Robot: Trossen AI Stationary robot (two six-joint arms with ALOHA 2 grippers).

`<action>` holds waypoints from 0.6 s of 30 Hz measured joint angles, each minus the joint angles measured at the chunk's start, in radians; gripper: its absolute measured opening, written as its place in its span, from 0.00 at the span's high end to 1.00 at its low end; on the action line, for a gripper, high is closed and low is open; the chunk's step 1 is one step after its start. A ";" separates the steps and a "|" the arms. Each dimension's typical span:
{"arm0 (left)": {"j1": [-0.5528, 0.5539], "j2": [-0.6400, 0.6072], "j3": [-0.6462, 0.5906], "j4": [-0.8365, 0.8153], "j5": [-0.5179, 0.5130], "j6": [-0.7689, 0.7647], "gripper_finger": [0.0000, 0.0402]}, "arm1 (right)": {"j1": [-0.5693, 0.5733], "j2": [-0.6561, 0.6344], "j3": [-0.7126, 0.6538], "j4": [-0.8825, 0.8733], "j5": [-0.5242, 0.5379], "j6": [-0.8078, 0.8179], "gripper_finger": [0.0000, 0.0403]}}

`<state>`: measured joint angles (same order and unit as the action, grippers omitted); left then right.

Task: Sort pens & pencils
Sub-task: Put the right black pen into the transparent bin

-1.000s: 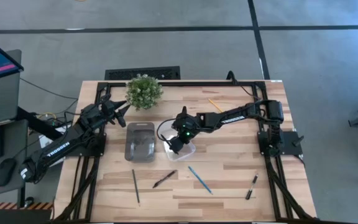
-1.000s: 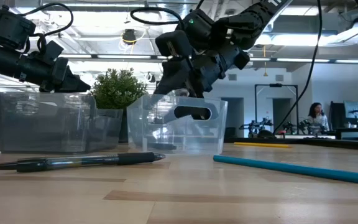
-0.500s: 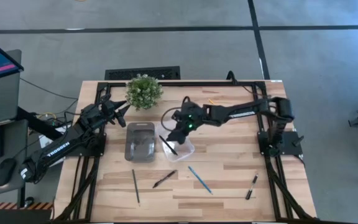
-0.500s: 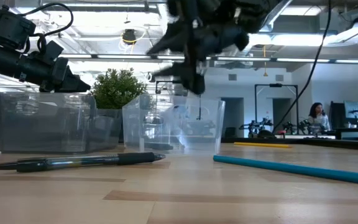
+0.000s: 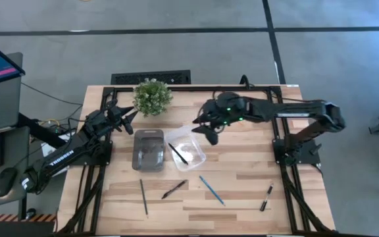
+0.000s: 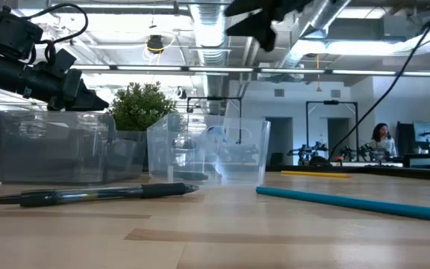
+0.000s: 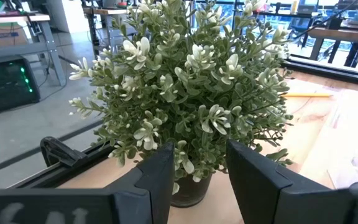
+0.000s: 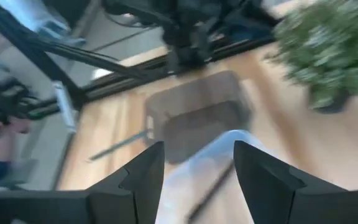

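Note:
One black pen (image 5: pixel 178 153) lies slanted inside the clear bin (image 5: pixel 198 158), also seen in the right wrist view as the pen (image 8: pixel 209 190). Two more black pens (image 5: pixel 174 189) (image 5: pixel 266 196) lie flat on the near part of the table. The dark green pencil (image 5: pixel 143 197) and the blue pencil (image 5: pixel 211 189) lie there too. The yellow pencil (image 6: pixel 316 173) lies far back. My right gripper (image 5: pixel 206 130) (image 8: pixel 197 152) hangs open and empty, high above the clear bin's far right side. My left gripper (image 5: pixel 130 116) (image 7: pixel 197 158) waits open beside the plant.
A grey bin (image 5: pixel 148 150) stands just left of the clear bin. A small potted plant (image 5: pixel 152 96) sits at the far edge, right in front of my left gripper. Bare wood stretches along the table's right side and between the loose pens and pencils.
My right gripper has risen out of the clear bin and drawn back toward the table's far right, now well above the table. A black pen that was not visible under the gripper before now lies in the clear bin, which has shifted slightly.

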<state>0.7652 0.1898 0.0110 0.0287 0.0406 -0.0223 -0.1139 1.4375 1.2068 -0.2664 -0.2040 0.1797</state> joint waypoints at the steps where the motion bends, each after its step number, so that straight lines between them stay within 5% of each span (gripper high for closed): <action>1: 0.000 0.000 0.000 0.000 0.000 0.000 0.66 | 0.005 -0.026 0.000 -0.046 0.032 -0.024 0.47; 10: 0.000 0.000 0.000 0.000 -0.001 0.000 0.66 | 0.091 -0.177 0.000 -0.345 0.362 -0.030 0.47; 18: 0.000 0.000 0.000 0.000 -0.001 0.000 0.66 | 0.169 -0.173 0.001 -0.550 0.389 0.202 0.47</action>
<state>0.7650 0.1898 0.0111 0.0286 0.0395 -0.0223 0.0549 1.2647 1.2076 -0.8163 0.1852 0.3816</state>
